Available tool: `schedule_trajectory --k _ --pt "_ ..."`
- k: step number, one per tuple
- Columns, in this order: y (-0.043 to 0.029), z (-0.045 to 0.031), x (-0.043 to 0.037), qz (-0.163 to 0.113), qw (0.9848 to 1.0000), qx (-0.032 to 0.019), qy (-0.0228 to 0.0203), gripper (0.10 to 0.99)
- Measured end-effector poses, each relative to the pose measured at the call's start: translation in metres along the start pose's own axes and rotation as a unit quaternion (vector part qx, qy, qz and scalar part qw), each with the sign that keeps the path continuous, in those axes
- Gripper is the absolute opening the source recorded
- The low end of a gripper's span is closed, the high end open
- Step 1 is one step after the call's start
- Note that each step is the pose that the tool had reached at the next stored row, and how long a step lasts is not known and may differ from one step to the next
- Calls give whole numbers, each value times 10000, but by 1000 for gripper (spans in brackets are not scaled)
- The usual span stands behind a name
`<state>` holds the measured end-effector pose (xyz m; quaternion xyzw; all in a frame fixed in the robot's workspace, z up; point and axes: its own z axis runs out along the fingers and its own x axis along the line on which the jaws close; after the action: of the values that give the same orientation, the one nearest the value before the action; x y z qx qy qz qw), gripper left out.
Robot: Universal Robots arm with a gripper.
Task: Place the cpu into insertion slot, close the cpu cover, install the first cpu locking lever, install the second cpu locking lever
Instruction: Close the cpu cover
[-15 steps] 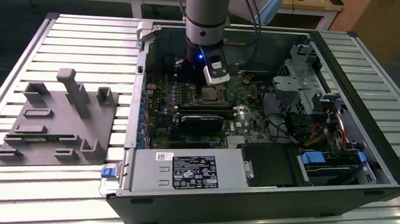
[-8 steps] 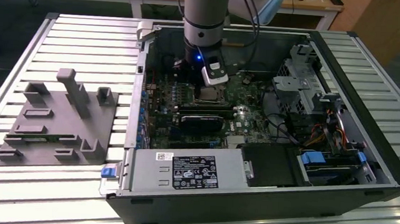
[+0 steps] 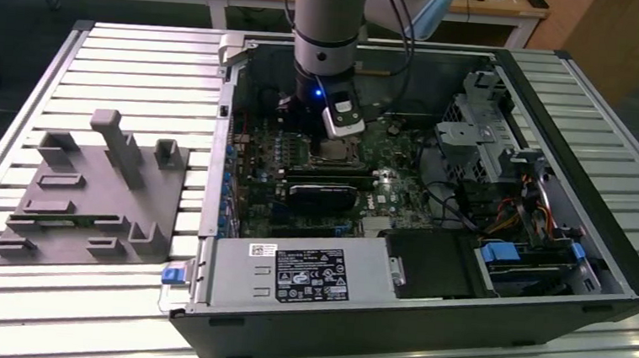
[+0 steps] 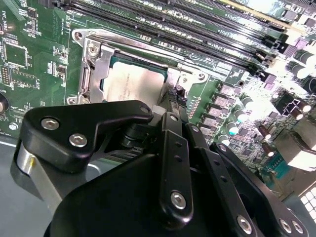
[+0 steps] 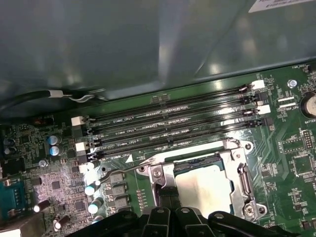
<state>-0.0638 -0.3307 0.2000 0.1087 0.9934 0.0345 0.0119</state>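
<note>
Status of cpu (image 4: 132, 85): seated flat in the insertion slot (image 3: 328, 153), silvery metal top facing up, all four edges square with the slot's border. The part is square, so no long axis applies.

The cpu cover (image 4: 94, 69) lies down flat over the cpu, and its central window exposes the metal top. One thin locking lever (image 5: 168, 154) runs along the cover edge nearest the memory slots (image 5: 168, 123). Its long axis is parallel to those slots. Whether it is latched cannot be determined.

The gripper (image 4: 173, 101) points down at the slot edge opposite the cover's hinged side, tips just beside the cover frame. Both wrist views show the fingertips (image 5: 163, 197) drawn together with no visible gap. Whether they pinch any part of a lever cannot be determined.

The slot sits on the green motherboard (image 4: 29, 74), toward the far wall of the open computer case (image 3: 399, 328). The case rests on the slatted table (image 3: 136, 56), with a grey fixture (image 3: 93, 197) near the table edge at the exterior view's left.
</note>
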Motion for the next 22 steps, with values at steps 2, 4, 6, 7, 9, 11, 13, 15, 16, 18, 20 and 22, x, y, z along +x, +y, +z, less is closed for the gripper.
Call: schedule_trajectory --k 2,4,6,7,9,11,13,15,16,18,20,22 --pt "3 1 -13 0 10000 -1 0 106" --pt "6 2 -26 0 10000 -1 -1 106" --pt "8 2 -32 0 10000 0 0 106" --pt "8 2 -32 0 10000 0 0 106" --pt "8 1 -33 0 10000 0 0 106" --pt "8 -9 -33 0 10000 1 0 106" --pt "10 -36 -34 0 10000 0 0 106" --pt "13 -75 -34 0 10000 0 0 106" --pt "15 -94 -35 0 10000 -1 0 106" --pt "16 -114 -35 0 10000 0 0 106" --pt "17 -113 -41 -1 10000 -1 0 106" --pt "25 -113 -75 0 10000 0 1 106"
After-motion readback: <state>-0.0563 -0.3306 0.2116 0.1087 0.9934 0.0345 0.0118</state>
